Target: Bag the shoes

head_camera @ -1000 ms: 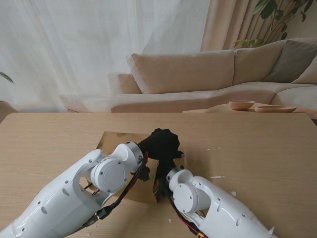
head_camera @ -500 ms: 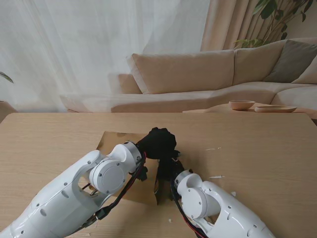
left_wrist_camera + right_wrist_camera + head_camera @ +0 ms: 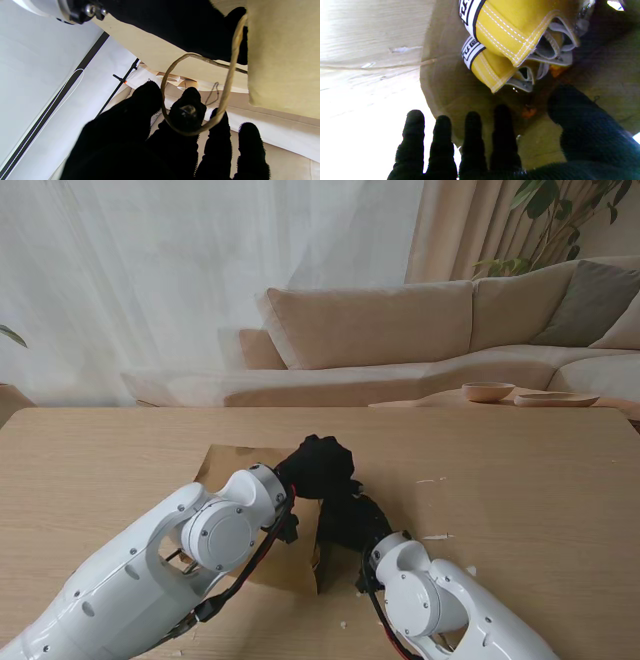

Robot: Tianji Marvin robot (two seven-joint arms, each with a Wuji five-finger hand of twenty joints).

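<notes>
Pulling back toward me since a second ago, the right hand now sits nearer the worktop's near edge, its white forearm lower in the stand view. Its fingers are spread apart, holding nothing, just at the mouth of the brown paper bag. Two yellow shoes with white stitching lie inside the bag, as the right wrist view shows. The left hand has barely shifted; it stays raised over the bag near the worktop's middle, with the bag's cord handle looped around a finger.
</notes>
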